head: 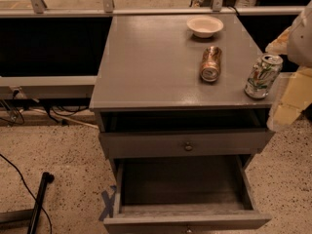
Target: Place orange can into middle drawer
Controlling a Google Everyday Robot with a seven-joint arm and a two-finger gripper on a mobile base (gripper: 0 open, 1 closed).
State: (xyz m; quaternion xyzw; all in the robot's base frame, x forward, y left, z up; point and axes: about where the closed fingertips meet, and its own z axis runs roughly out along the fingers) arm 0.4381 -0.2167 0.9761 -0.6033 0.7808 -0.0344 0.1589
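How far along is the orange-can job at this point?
Done: the middle drawer stands pulled open. In hand: nothing; the gripper hangs at the right edge, apart from the orange can lying sideways on the cabinet top. Left: grasp it, carry it, put it in the drawer.

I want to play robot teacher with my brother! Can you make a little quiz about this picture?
1. True or false: the orange can stands upright.
2. Which thing is nearest the gripper at the right edge? A bowl, B white-and-green can, C orange can.
3. Fill in: the middle drawer is pulled ___.
Key: 1 false, it lies on its side; 2 B; 3 open.
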